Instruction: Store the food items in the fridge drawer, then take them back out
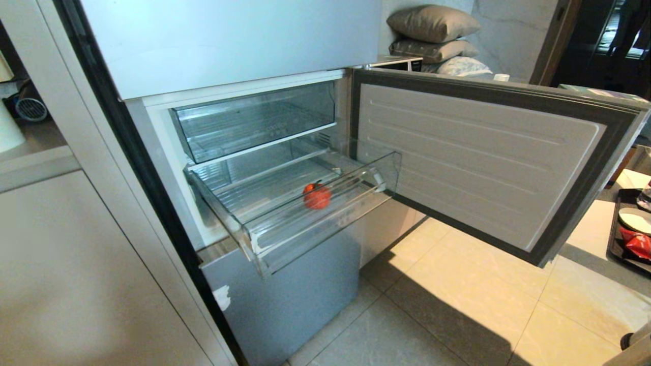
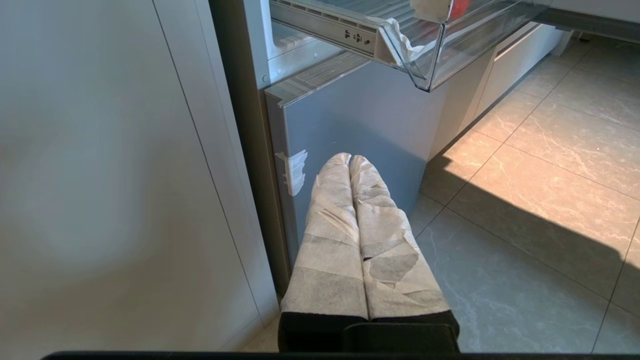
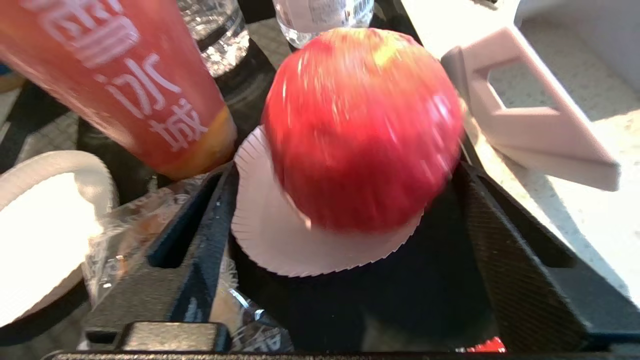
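1. Storing or taking out cannot be told: one orange-red fruit [image 1: 317, 196] lies in the pulled-out fridge drawer [image 1: 325, 213]; the red apple [image 3: 362, 130] sits on a paper liner [image 3: 280, 235] in a black tray [image 1: 618, 223] on the desk.
2. The right gripper [image 3: 345, 210] hangs at the apple, jaws apart either side, not clamping.
3. Next it must either close squarely or lift clear.
4. The left gripper [image 2: 350, 162] is parked low by the fridge, jaws together.

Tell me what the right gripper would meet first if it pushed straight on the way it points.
Probably the red apple sitting on a white paper liner, squarely between the right gripper's spread fingers; depth is hard to judge.
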You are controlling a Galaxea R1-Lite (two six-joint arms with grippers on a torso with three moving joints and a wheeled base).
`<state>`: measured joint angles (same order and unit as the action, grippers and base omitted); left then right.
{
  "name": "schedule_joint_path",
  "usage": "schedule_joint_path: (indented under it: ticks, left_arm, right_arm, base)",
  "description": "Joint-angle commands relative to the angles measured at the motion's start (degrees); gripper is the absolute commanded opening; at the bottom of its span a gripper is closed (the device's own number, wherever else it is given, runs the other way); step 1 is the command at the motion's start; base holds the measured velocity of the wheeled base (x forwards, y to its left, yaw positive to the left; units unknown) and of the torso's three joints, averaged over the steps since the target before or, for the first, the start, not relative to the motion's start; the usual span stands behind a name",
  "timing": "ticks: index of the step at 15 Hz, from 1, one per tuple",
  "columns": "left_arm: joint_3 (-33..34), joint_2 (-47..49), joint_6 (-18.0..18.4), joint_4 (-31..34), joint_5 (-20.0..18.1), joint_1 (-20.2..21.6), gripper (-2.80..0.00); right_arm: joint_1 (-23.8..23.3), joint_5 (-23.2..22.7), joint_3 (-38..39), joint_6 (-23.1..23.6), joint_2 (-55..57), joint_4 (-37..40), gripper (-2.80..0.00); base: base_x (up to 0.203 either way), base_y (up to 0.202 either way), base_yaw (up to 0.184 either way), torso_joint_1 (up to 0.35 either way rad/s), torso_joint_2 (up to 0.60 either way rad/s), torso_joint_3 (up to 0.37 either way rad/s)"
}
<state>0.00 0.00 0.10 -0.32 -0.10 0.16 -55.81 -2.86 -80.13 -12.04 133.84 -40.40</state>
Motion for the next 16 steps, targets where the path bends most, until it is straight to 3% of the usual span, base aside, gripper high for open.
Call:
schedule_joint_path:
  ticks: [1, 4, 8, 9, 16]
  left_arm:
    - [0.1, 0.1, 0.0, 0.0, 0.0, 0.0, -2.80]
    - [0.1, 0.1, 0.0, 0.0, 0.0, 0.0, -2.80]
    - [0.1, 0.1, 0.0, 0.0, 0.0, 0.0, -2.80]
    - [0.1, 0.1, 0.0, 0.0, 0.0, 0.0, -2.80]
    - [0.1, 0.1, 0.0, 0.0, 0.0, 0.0, -2.80]
  right_arm:
    - [-0.1, 0.0, 1.0, -0.1, -2.3, -0.2, 0.00]
    - [0.0, 0.0, 3.6, -0.1, -5.6, -0.1, 0.00]
    - [0.2, -2.5, 13.4, 0.3, -16.4, 0.0, 0.00]
    - [0.2, -3.0, 15.8, 0.3, -20.1, 0.0, -2.80]
    - [0.5, -3.5, 37.0, 1.8, -52.8, 3.4, -2.80]
  base:
    - [0.000, 0.000, 0.000, 0.000, 0.00, 0.000]
    - [0.000, 0.000, 0.000, 0.000, 0.00, 0.000]
    - [0.000, 0.000, 0.000, 0.000, 0.00, 0.000]
    - [0.000, 0.000, 0.000, 0.000, 0.00, 0.000]
    - [0.000, 0.000, 0.000, 0.000, 0.00, 0.000]
